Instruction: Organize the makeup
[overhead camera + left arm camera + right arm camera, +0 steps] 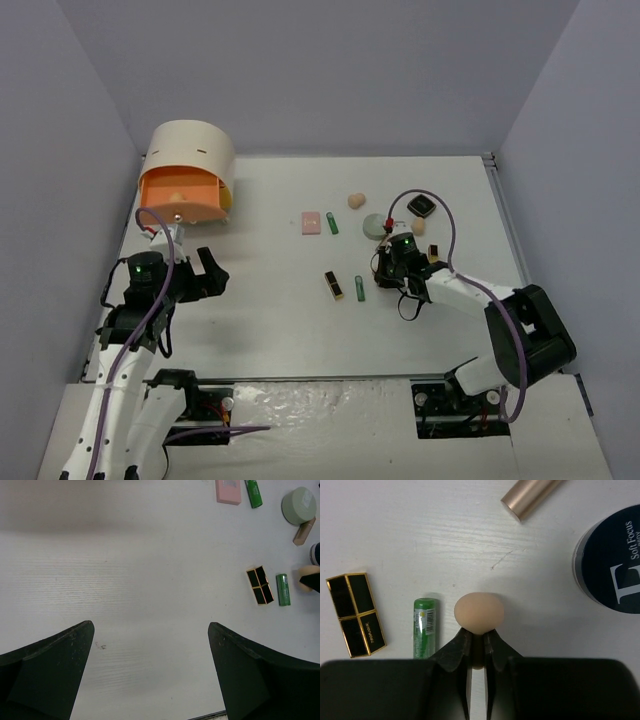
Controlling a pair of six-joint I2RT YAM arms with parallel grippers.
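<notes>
the right jaws are clamping on the narrow end of a peach sponge point(479, 612), whose rounded end is pointing straight out ahead, its long axis in line with them. it is sitting just beside a green tube point(426, 625) on the desk point(420, 540). the left jaws are standing wide apart, holding nothing. the drawer box point(187, 170) is lying well off to the left, nearer the left arm.
</notes>
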